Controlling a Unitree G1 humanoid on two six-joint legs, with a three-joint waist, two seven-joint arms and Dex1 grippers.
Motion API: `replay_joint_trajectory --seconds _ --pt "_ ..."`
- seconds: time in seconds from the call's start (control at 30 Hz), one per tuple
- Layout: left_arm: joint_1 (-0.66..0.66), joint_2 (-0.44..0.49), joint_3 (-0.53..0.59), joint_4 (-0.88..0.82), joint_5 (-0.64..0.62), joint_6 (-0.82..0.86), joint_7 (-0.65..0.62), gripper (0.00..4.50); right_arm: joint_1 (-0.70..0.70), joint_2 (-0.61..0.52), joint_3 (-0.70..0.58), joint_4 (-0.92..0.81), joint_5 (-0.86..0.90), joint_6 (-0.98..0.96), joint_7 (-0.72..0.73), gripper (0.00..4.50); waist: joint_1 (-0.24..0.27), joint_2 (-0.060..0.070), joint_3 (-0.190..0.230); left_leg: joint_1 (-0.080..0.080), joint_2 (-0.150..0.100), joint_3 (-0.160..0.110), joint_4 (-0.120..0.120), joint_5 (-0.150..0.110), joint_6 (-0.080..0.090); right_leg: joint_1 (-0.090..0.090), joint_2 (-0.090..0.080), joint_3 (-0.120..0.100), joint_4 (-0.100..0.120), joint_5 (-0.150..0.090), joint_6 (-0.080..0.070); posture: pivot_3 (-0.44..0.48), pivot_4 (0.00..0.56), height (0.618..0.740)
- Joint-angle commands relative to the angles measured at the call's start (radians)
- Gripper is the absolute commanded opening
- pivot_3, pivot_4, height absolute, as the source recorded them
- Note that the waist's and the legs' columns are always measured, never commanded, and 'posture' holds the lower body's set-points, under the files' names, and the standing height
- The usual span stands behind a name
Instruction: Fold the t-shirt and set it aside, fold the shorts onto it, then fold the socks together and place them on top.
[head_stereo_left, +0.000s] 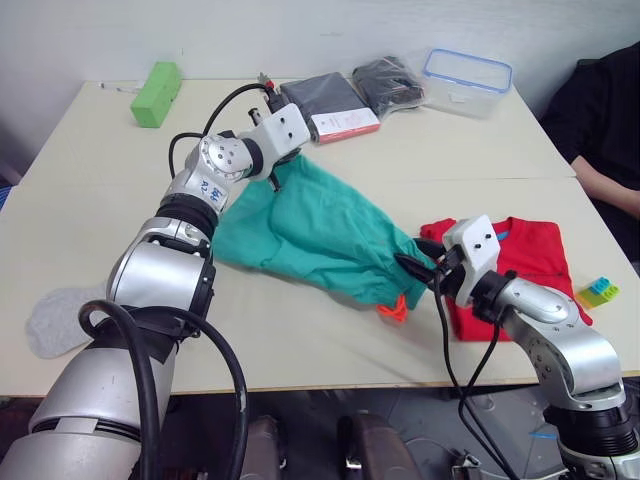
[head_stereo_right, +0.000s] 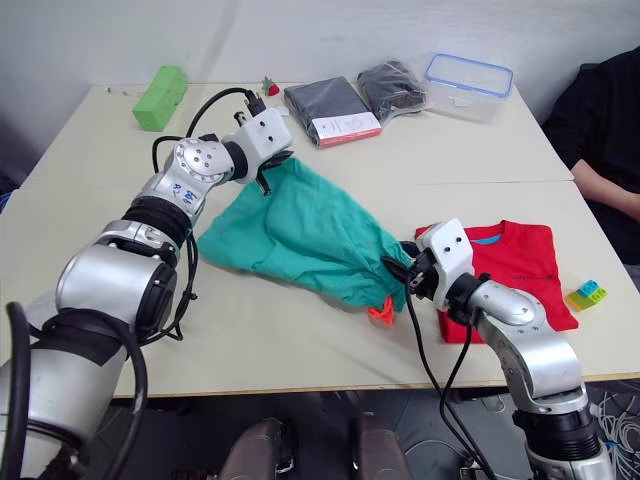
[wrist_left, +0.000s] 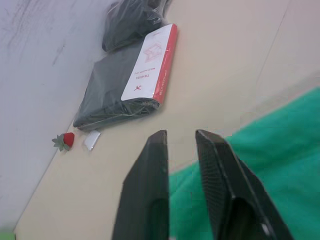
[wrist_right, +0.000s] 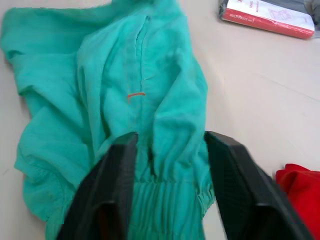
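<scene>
The teal-green shorts (head_stereo_left: 320, 225) lie spread across the table's middle, their orange drawstring (head_stereo_left: 393, 310) poking out at the near end. My left gripper (head_stereo_left: 274, 178) is at the shorts' far corner, fingers nearly together on the cloth, which peaks up toward it. My right gripper (wrist_right: 170, 137) stands open, its fingers on either side of the gathered waistband (wrist_right: 167, 200). The red t-shirt (head_stereo_left: 525, 260) lies folded just right of the right gripper. A light grey sock (head_stereo_left: 55, 320) rests at the table's near left edge, partly hidden by my left arm.
A lime-green block (head_stereo_left: 157, 93) sits far left. Two dark packaged garments (head_stereo_left: 330, 105) and a clear lidded container (head_stereo_left: 467, 80) line the far edge, with a small toy strawberry (wrist_left: 65, 141) nearby. Coloured toy bricks (head_stereo_left: 600, 291) lie right of the t-shirt. A seated person (head_stereo_left: 605, 120) is at the right.
</scene>
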Motion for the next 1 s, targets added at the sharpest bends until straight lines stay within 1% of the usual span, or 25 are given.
replay_joint_trajectory --seconds 0.03,0.1,0.13,0.2,0.23,0.27,0.3,0.43,0.5,0.57,0.63,0.7,0.83,1.0 --pt "0.011 0.014 0.019 -0.002 -0.014 -0.009 -0.039 2.13 -0.015 0.004 -0.031 0.002 -0.007 0.002 -0.021 3.63 0.0 0.0 0.0 0.0 0.0 0.0 0.0 0.0 0.0 0.0 0.0 0.0 0.0 0.0 0.0 0.0 0.15 0.74" --pt "0.023 0.033 0.021 -0.006 -0.015 -0.017 -0.048 2.79 -0.017 -0.004 -0.035 0.0 -0.006 0.0 -0.016 4.36 -0.001 0.0 0.0 0.0 0.0 0.001 0.0 0.0 0.0 0.0 0.0 0.0 0.0 0.0 0.0 0.0 0.15 0.74" --pt "0.029 0.047 0.026 -0.009 -0.019 -0.024 -0.051 3.1 -0.016 -0.013 -0.038 -0.006 -0.007 -0.005 -0.01 4.5 -0.001 0.0 0.0 0.0 0.0 0.001 0.0 0.0 0.0 -0.001 0.0 0.001 0.0 0.0 0.0 0.0 0.15 0.74" --pt "0.034 0.081 0.049 -0.019 -0.042 -0.042 -0.07 3.79 -0.011 -0.041 -0.054 -0.034 -0.011 -0.02 0.006 4.5 -0.002 0.0 0.0 0.0 0.0 0.002 0.0 0.0 0.0 -0.002 0.001 0.002 0.001 0.0 0.0 0.0 0.15 0.74" --pt "0.038 0.104 0.071 -0.03 -0.067 -0.062 -0.107 4.14 -0.006 -0.06 -0.068 -0.06 -0.008 -0.032 0.02 4.5 -0.002 0.0 0.0 0.0 0.0 0.003 0.0 0.0 0.0 -0.002 0.001 0.002 0.002 0.0 0.0 0.0 0.15 0.74" --pt "0.045 0.126 0.093 -0.042 -0.097 -0.082 -0.163 4.39 0.002 -0.08 -0.081 -0.092 -0.002 -0.043 0.04 4.5 -0.001 0.0 0.0 0.0 0.0 0.003 0.0 0.0 0.0 -0.003 0.001 0.003 0.002 0.0 0.0 0.0 0.15 0.74" --pt "0.055 0.147 0.112 -0.056 -0.125 -0.101 -0.234 4.49 0.015 -0.1 -0.092 -0.127 0.011 -0.049 0.064 4.5 -0.001 0.0 0.0 0.0 0.0 0.004 0.0 0.0 0.0 -0.004 0.001 0.003 0.003 0.0 0.0 0.0 0.15 0.74" --pt "0.167 0.254 0.123 -0.163 -0.197 -0.211 -0.543 4.49 0.112 -0.202 -0.104 -0.261 0.031 -0.108 0.198 4.5 -0.001 0.0 0.0 0.001 0.001 0.005 -0.001 0.0 -0.001 -0.004 0.001 0.004 0.003 0.0 0.0 0.0 0.15 0.74" --pt "0.248 0.302 0.117 -0.242 -0.225 -0.221 -0.661 4.49 0.171 -0.252 -0.074 -0.293 -0.006 -0.171 0.261 4.5 -0.001 0.0 0.0 0.002 0.002 0.005 0.0 -0.001 -0.001 -0.003 0.002 0.004 0.004 0.0 0.0 0.0 0.15 0.74" --pt "0.34 0.353 0.098 -0.326 -0.228 -0.242 -0.73 4.49 0.22 -0.292 -0.026 -0.302 -0.066 -0.255 0.312 4.5 -0.002 0.0 0.0 0.002 0.002 0.006 0.001 -0.001 -0.001 -0.002 0.002 0.004 0.004 0.0 0.0 0.0 0.15 0.74" --pt "0.421 0.394 0.072 -0.392 -0.204 -0.281 -0.744 4.49 0.24 -0.315 0.041 -0.276 -0.143 -0.339 0.337 4.5 -0.004 0.0 0.0 0.002 0.003 0.006 0.002 -0.001 -0.001 -0.002 0.002 0.005 0.004 0.0 0.0 0.0 0.15 0.74" --pt "0.465 0.408 0.055 -0.425 -0.189 -0.299 -0.729 4.49 0.217 -0.307 0.114 -0.216 -0.239 -0.406 0.32 4.5 -0.003 -0.001 -0.001 0.002 0.004 0.006 0.003 -0.001 -0.001 -0.002 0.003 0.005 0.005 0.0 0.0 0.0 0.15 0.74" --pt "0.457 0.391 0.013 -0.407 -0.129 -0.316 -0.619 4.49 0.138 -0.25 0.228 -0.095 -0.381 -0.478 0.278 4.5 0.003 -0.002 -0.001 0.002 0.004 0.005 0.008 -0.002 0.001 0.0 0.002 0.004 0.006 0.0 0.0 0.0 0.15 0.74" --pt "0.439 0.371 -0.051 -0.364 -0.065 -0.353 -0.578 4.49 0.032 -0.166 0.324 0.064 -0.526 -0.519 0.222 4.5 0.001 -0.002 -0.002 0.002 0.003 0.005 0.009 -0.003 0.002 0.0 0.002 0.004 0.006 0.0 0.0 0.0 0.15 0.74"
